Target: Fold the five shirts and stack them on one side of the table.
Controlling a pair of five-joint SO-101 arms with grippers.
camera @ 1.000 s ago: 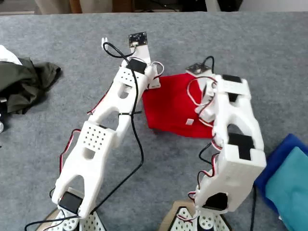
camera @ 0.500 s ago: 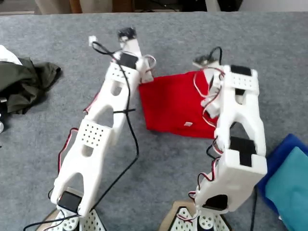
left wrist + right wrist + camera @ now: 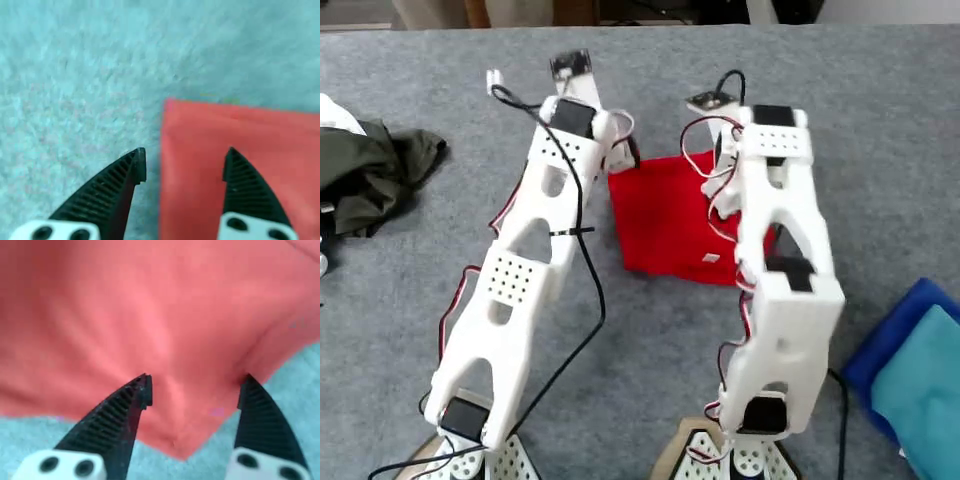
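A folded red shirt (image 3: 665,225) lies flat on the grey table between my two arms. The left arm (image 3: 555,190) stretches to the shirt's far left corner. In its wrist view the left gripper (image 3: 185,162) stands open just above that corner, one finger over the bare table and the other over the red shirt (image 3: 245,140). The right arm (image 3: 775,220) lies over the shirt's right side. My right gripper (image 3: 196,387) is open with nothing in it, low over the red shirt (image 3: 125,315) near a corner.
A crumpled dark olive shirt (image 3: 375,170) and a bit of white cloth (image 3: 335,112) lie at the left edge. Folded blue (image 3: 885,335) and teal (image 3: 920,385) shirts sit stacked at the front right. Bare grey table (image 3: 880,130) spreads beyond the arms.
The right arm has stretched toward the far side of the table. The right arm has swung left over the shirt, and the left gripper has stayed near the far left corner.
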